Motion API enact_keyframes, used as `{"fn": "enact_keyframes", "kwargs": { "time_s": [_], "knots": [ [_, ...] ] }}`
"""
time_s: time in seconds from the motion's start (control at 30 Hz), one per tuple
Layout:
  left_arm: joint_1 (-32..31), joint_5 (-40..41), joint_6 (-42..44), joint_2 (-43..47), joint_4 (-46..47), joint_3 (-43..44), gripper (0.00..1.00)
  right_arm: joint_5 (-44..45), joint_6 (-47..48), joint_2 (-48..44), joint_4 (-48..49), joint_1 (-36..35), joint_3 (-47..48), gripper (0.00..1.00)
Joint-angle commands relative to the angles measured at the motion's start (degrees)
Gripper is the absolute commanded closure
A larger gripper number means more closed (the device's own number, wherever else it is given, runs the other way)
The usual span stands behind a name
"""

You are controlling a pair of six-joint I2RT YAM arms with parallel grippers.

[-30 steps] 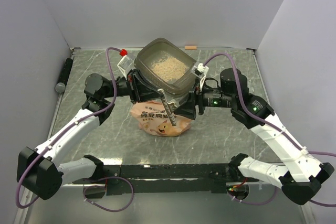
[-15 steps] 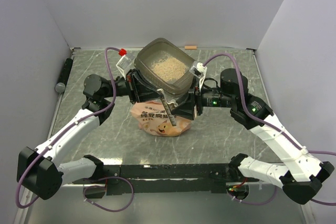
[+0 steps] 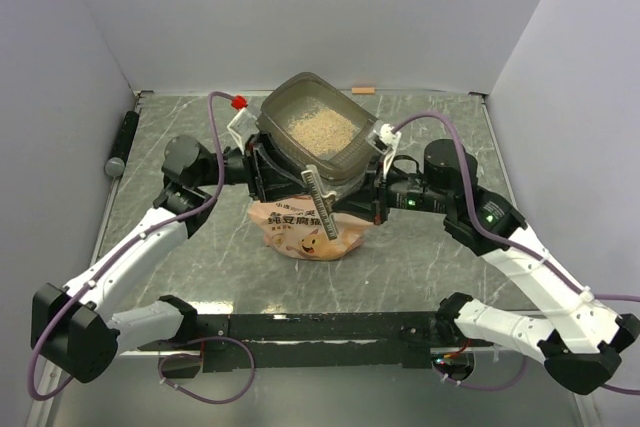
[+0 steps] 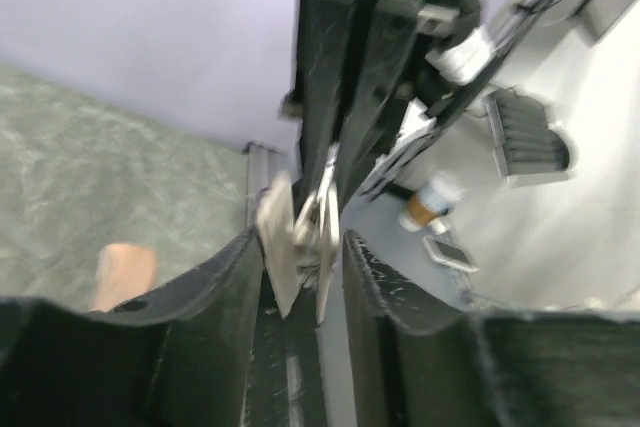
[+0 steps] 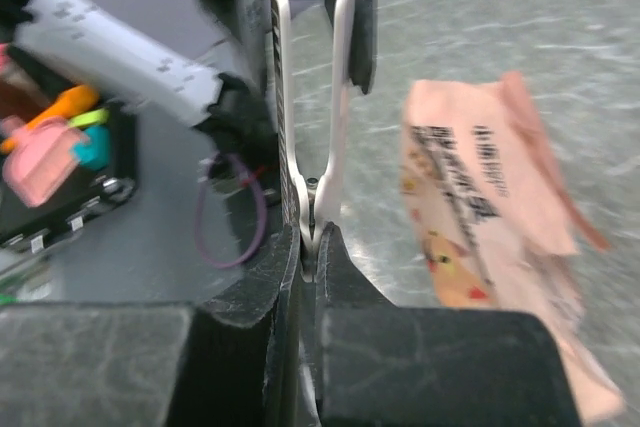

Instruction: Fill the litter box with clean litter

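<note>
The grey-brown litter box (image 3: 300,81) stands at the back middle of the table with pale clean litter (image 3: 315,127) in it. The pink litter bag (image 3: 304,232) lies in front of it, also seen in the right wrist view as the pink bag (image 5: 487,209). A white two-armed bag clip (image 3: 316,194) hangs above the bag between both grippers. My right gripper (image 5: 310,234) is shut on the clip's (image 5: 309,117) hinged end. My left gripper (image 4: 300,247) is open, and the clip's free ends (image 4: 322,225) sit loosely between its jaws.
A black cylinder (image 3: 121,141) lies by the left wall. A small tan block (image 3: 362,90) sits at the back edge. Both arms meet just in front of the litter box, above the bag. Walls close in the left, back and right sides.
My right gripper has shut on the clip's hinged end. My left gripper, shut on the clip before, has opened. The right arm has shifted slightly toward the right.
</note>
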State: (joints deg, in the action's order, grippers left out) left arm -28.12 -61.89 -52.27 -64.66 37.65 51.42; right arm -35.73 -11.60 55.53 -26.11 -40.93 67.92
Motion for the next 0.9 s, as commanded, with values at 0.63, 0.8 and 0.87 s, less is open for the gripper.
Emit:
{"fn": "enact_keyframes", "kwargs": {
  "time_s": [0.63,0.8,0.87],
  "knots": [
    [-1.68,24.53,58.24,6.65,-56.90,-1.92,0.53,20.43,14.49,-4.55,-14.23,0.23,5.20,1.00],
    [-1.76,25.24,60.53,7.97,-53.04,-5.88,0.54,20.26,15.02,-4.81,-14.24,0.32,4.33,1.00],
    [-1.94,25.15,60.53,8.24,-51.72,-6.68,0.54,20.17,14.94,-4.99,-13.97,0.32,3.54,1.00]
  ]
}}
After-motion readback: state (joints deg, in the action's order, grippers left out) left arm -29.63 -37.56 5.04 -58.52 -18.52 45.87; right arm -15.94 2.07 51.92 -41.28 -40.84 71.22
